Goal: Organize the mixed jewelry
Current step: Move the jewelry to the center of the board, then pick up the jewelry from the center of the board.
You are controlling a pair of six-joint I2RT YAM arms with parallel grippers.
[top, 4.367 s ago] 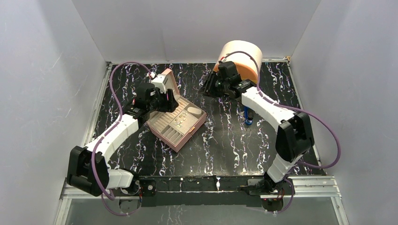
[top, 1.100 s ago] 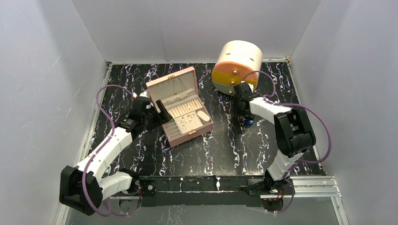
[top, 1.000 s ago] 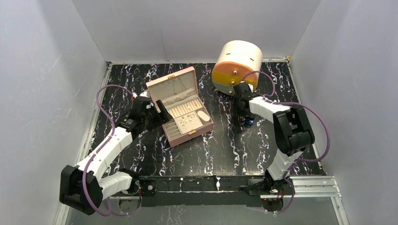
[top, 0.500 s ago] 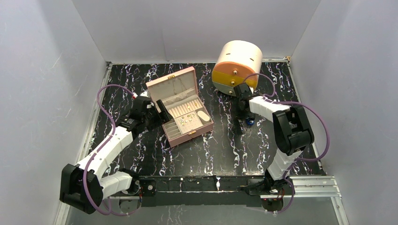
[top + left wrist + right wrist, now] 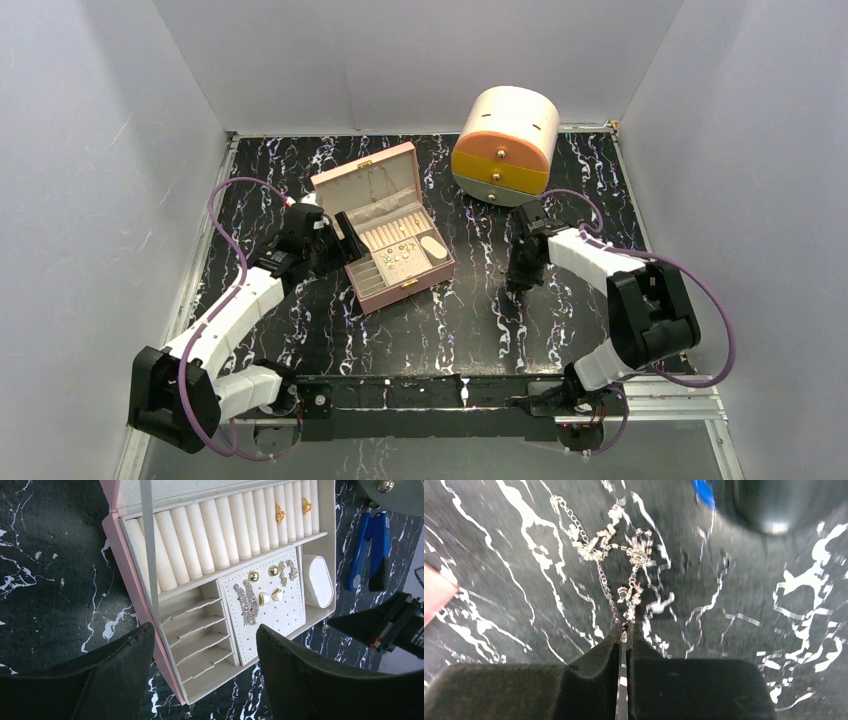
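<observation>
Lifting from this grip carries the main risk: the right end effector (image 5: 623,630) has its fingers pressed together on only the near end of a thin silver chain (image 5: 591,552), and the rest of the chain lies in a loose, kinked heap on the counter (image 5: 734,630). A pinch this shallow is likely to let the links slide out under their own weight, and a fast lift could swing the free length or snag a kink on the fingertips. A second hazard is the delivery path: the left end effector (image 5: 205,635) hangs directly over the open jewelry box (image 5: 412,286), fingers wide apart and holding nothing, so a transfer toward the box could bring the two arms into contact or drop the chain onto the earrings (image 5: 250,600) and rings (image 5: 280,512) already seated in the lining. The chain lies on the counter between the box and a blue tool (image 5: 361,550), apart from both. The right arm reaches forward with its elbow raised at the right and its wrist pitched steeply down to the counter. The left arm extends forward and rightward, its wrist angled down over the near-left side of the box.
</observation>
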